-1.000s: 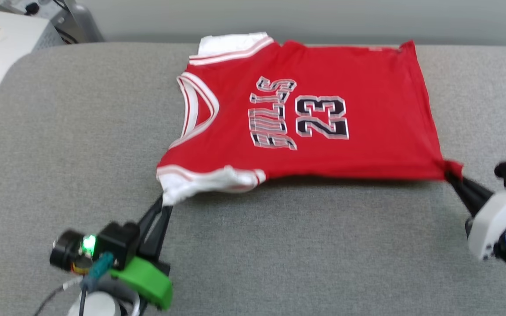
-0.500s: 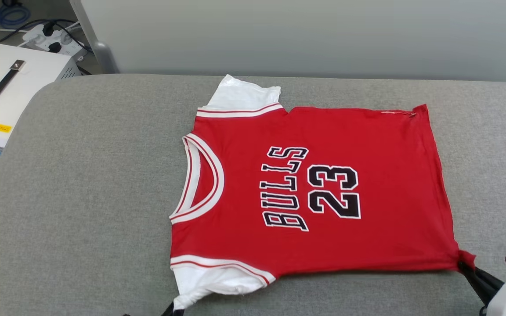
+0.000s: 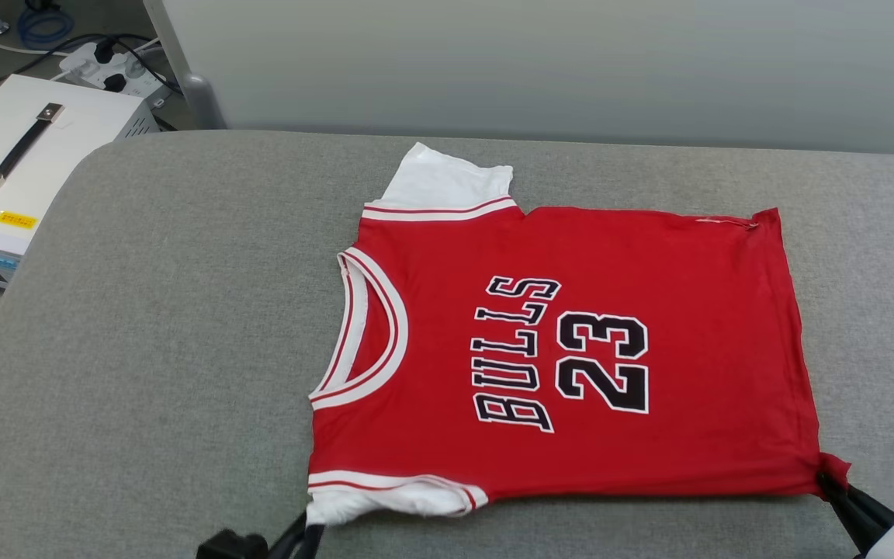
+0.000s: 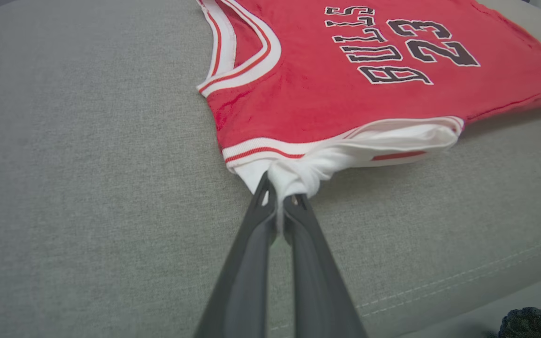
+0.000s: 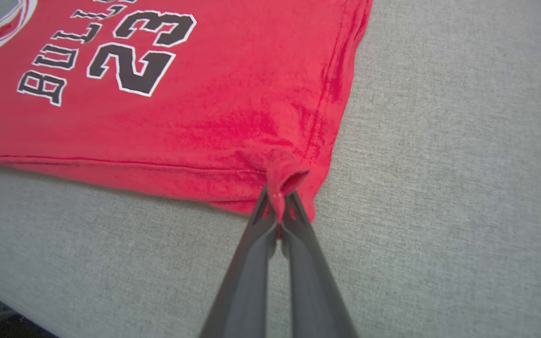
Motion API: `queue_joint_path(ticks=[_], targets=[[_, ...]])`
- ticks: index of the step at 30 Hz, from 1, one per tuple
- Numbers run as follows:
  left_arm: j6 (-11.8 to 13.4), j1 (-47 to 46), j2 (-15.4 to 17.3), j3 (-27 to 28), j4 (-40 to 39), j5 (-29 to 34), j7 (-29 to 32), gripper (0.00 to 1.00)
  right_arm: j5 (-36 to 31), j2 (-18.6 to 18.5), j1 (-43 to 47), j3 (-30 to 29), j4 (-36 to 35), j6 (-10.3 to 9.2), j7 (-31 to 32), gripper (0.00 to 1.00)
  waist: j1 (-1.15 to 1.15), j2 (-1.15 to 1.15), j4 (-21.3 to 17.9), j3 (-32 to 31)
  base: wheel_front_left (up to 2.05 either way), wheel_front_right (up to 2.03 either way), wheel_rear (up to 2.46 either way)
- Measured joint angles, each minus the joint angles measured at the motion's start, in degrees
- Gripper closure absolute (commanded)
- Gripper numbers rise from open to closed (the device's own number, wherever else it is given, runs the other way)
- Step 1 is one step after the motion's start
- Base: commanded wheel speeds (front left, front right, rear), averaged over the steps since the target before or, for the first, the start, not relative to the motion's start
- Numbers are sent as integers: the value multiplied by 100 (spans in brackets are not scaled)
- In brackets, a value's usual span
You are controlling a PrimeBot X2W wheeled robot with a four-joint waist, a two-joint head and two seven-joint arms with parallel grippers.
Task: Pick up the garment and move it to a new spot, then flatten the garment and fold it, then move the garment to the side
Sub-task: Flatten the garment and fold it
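The red short-sleeved cloth garment [image 3: 571, 256] is a soft, matt knit; its black-and-white lettering [image 3: 563, 357] looks flatter and smoother. Beneath the garment, the grey padded surface [image 3: 144, 349] is coarse woven fabric, matt. At the garment's near corners, the long dark fingers of the left gripper [image 4: 280, 197] and right gripper [image 5: 278, 202] look like smooth, matt plastic. Far left of the garment, the white box [image 3: 90, 128] has a smooth casing.

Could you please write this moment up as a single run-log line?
phase: flatten | garment: front up, spread on grey cushion | left gripper: shut on near sleeve | right gripper: shut on hem corner
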Motion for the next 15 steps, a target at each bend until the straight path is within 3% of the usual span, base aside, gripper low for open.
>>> queue_joint_path(ticks=[6, 15], targets=[[-398, -995, 203, 49, 146, 263, 142, 100, -169, 151, -135, -267, -263, 0, 247, 100, 0, 0, -54, 83, 0, 0, 0], [-982, -2480, 191, 75, 847, 359, 378, 100, -283, 266, -1244, -159, -187, 0, 474, 100, 0, 0, -217, 522, 0, 0, 0]])
